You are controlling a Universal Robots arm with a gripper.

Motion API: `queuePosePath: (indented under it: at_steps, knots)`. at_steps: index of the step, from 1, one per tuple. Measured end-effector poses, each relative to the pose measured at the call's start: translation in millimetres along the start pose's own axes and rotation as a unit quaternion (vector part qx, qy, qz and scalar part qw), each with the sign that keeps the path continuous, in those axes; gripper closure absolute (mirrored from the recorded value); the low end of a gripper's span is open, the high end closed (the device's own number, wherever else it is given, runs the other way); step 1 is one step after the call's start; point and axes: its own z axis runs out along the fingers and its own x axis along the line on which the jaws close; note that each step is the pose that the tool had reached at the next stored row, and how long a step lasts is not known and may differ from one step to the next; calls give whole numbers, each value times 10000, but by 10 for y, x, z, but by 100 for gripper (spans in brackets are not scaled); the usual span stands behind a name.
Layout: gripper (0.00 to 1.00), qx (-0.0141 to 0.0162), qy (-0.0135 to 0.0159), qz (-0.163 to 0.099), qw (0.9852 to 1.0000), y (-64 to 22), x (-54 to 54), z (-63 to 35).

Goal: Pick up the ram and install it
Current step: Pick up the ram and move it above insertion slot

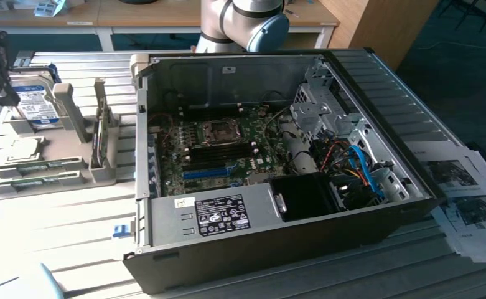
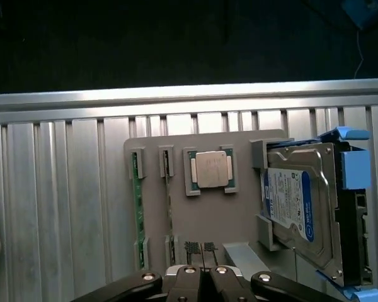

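Two green ram sticks lie on edge in slots of the grey holder tray (image 2: 195, 220), one (image 2: 137, 214) near its outer side and one (image 2: 168, 207) beside it. In the exterior view they show as thin green strips (image 1: 39, 167) at the tray's near end. My gripper (image 2: 201, 253) hangs above the tray, shut with nothing between its fingers, closest to the second stick's end. On the exterior view's left the gripper (image 1: 9, 93) is dark and hovers over the hard drive. The open computer case (image 1: 267, 249) shows its motherboard (image 1: 218, 149).
The tray also holds a silver processor (image 2: 211, 170) and a blue-labelled hard drive (image 2: 296, 201) in a blue bracket. Everything stands on a slatted aluminium table (image 2: 63, 207). Printed papers (image 1: 467, 199) lie on the exterior view's right of the case. The arm's base (image 1: 234, 25) stands behind the case.
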Motion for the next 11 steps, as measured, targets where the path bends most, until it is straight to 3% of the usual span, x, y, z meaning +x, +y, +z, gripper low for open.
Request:
queuePosePath:
  at_steps: [6, 11]
  knots:
    - [90, -20, 10, -389, 9992, 0, 0, 1]
    - [90, -21, 11, -420, 9991, 0, 0, 2]
